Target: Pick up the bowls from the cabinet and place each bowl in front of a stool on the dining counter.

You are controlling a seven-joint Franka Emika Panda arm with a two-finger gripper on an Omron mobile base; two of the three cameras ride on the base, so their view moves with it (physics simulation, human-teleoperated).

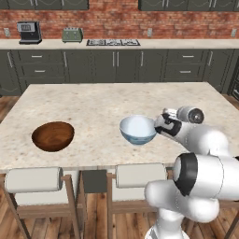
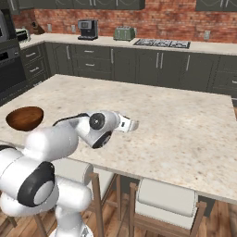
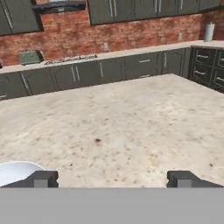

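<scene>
It was a home kitchen: a red brick wall (image 1: 116, 21) ran behind dark grey cabinets, with a coffee machine (image 1: 29, 32), a toaster (image 1: 72, 34) and a gas hob (image 1: 113, 42) on the back counter, and cushioned stools (image 1: 33, 179) stood at a speckled stone island (image 1: 102, 105).

A red brick wall (image 1: 116, 21) is running along the back, with dark grey-green upper cabinets (image 1: 189, 4) hanging above it. Under that, a light worktop (image 1: 56, 44) is sitting on grey drawer units with silver handles (image 1: 39, 65). A black coffee machine (image 1: 29, 32), a greenish toaster (image 1: 72, 34) and a gas hob (image 1: 113, 42) are lining up on it. A built-in oven (image 2: 10, 65) is showing on the left of the right base view. Three stools with pale cushions (image 1: 33, 179) (image 1: 140, 175) are standing on a warm wooden plank floor (image 1: 98, 219). Lighting is looking even and soft.
</scene>
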